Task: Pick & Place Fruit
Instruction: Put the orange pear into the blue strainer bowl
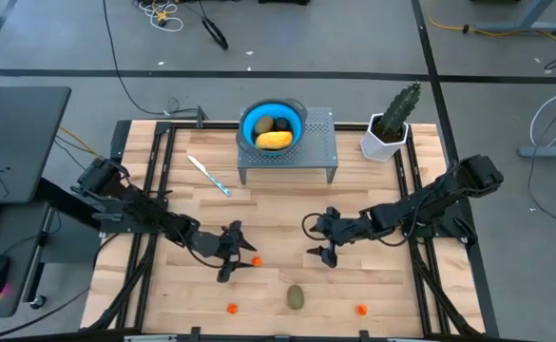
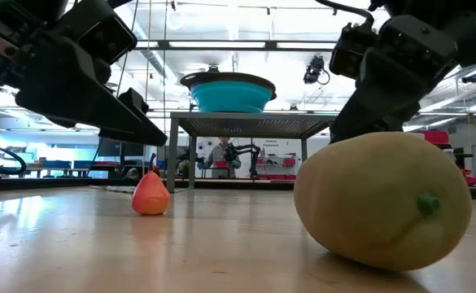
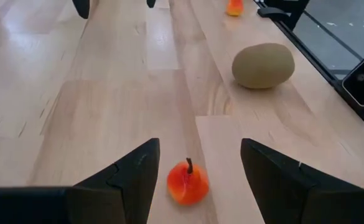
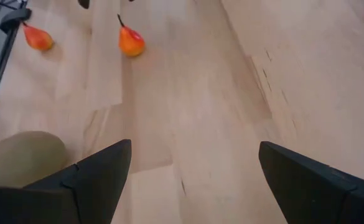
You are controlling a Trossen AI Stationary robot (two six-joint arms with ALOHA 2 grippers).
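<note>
A small orange-red fruit [image 3: 188,182] with a dark stem stands on the wooden table between the two fingers of my left gripper [image 3: 199,149], with a gap on each side; that gripper [image 1: 235,253] is open and low over the table. My right gripper [image 1: 314,239] hangs open above bare wood [image 4: 194,146]. An olive-brown oval fruit [image 1: 297,297] lies near the front edge. Two more orange-red fruits [image 1: 231,308] [image 1: 361,309] lie near the front edge. A blue bowl [image 1: 273,125] holds a yellow-orange fruit and two dark ones.
The bowl stands on a grey metal stand [image 1: 320,152] at the back middle. A white-and-blue stick tool [image 1: 208,176] lies left of the stand. A green cactus in a white pot [image 1: 392,123] stands at the back right. Bare wood lies between the two grippers.
</note>
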